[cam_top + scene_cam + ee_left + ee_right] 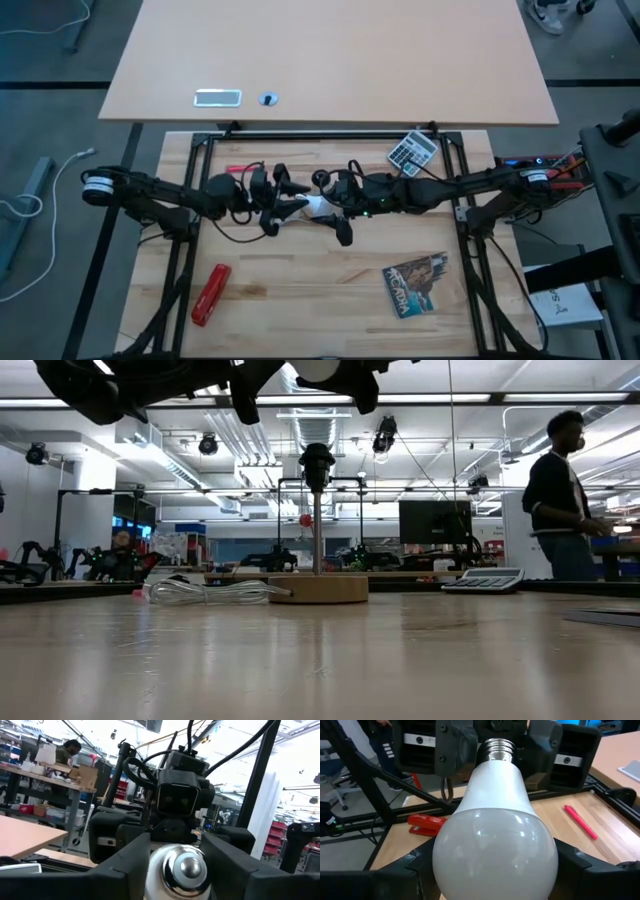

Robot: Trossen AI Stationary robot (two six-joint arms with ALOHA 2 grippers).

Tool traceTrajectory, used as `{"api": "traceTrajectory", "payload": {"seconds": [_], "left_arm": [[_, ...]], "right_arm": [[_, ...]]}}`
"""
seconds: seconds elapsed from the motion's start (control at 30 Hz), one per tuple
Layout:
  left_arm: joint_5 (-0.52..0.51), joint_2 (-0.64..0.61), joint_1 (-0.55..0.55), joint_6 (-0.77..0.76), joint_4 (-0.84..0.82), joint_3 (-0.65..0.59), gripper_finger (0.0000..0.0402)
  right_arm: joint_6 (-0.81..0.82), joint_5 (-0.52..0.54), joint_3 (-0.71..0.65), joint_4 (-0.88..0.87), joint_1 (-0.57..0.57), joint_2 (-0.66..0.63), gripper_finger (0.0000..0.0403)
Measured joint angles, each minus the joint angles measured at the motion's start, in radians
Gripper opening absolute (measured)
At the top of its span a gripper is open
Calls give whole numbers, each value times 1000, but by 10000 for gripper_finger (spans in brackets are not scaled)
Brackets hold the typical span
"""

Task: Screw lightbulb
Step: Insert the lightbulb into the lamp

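above the middle of the table, the lightbulb (318, 207) hangs between your two grippers, well above the wood. your right gripper (490, 865) clamps the white globe. your left gripper (283, 207) has its fingers (125, 865) on either side of the silver screw base (184, 870), but whether they grip it i cannot tell. you are mid hand-over, i judge. next, one gripper must hold the globe alone and carry the base down to the black socket (317, 463) on its wooden disc (318, 588).
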Motion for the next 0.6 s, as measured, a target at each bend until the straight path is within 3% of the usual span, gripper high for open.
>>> {"api": "traceTrajectory", "payload": {"seconds": [0.27,0.6], "left_arm": [[-10,0,-17,11,2,0,99],[-44,0,-58,39,7,-2,123]], "right_arm": [[18,4,0,-3,14,0,257],[33,2,0,-10,41,1,275]]}}
